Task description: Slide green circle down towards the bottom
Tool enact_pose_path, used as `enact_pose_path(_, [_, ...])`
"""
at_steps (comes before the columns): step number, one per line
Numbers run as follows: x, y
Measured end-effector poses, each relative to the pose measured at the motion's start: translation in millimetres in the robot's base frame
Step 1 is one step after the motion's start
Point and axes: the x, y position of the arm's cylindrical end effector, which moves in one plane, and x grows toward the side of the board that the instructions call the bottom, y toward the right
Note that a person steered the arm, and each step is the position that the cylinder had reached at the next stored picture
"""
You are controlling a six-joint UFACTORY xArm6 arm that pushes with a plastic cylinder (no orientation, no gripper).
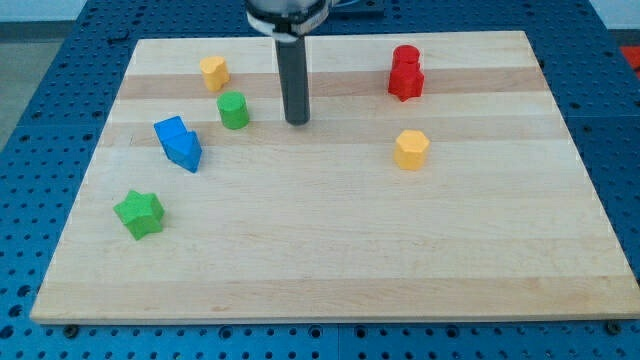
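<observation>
In the camera view, a pale wooden board [330, 240] made of glued strips lies on a blue perforated table [60, 60]. The arm's straight dark rod comes down from the view's top, and my tip [297, 122] rests on the board in its upper half, a little left of centre. The arm carries no gripper, only this rod, so there is nothing to open or close and nothing is held.

The green circular block [234, 110], a short cylinder, stands just to the view's left of my tip, near it but apart, with a strip of bare wood between them. Above and left of it sits a small yellow block [213, 72], its exact shape hard to make out. Below and left of the green cylinder lies a blue block [178, 143] with an angular, wedge-like outline. Farther down, near the board's left edge, lies a green star-shaped block [139, 213].

On the view's right side, two red blocks stand near the top edge: a round cylinder and, touching it just below, a star-shaped block. Below them, well apart, sits a yellow hexagonal block [411, 149].
</observation>
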Motion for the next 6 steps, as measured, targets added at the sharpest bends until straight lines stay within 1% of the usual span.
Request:
enact_pose_path(1, [-43.2, -31.1])
enact_pose_path(2, [-53.6, -79.5])
enact_pose_path(3, [-38.8, -96.6])
enact_pose_path(6, [60.4, -79.6])
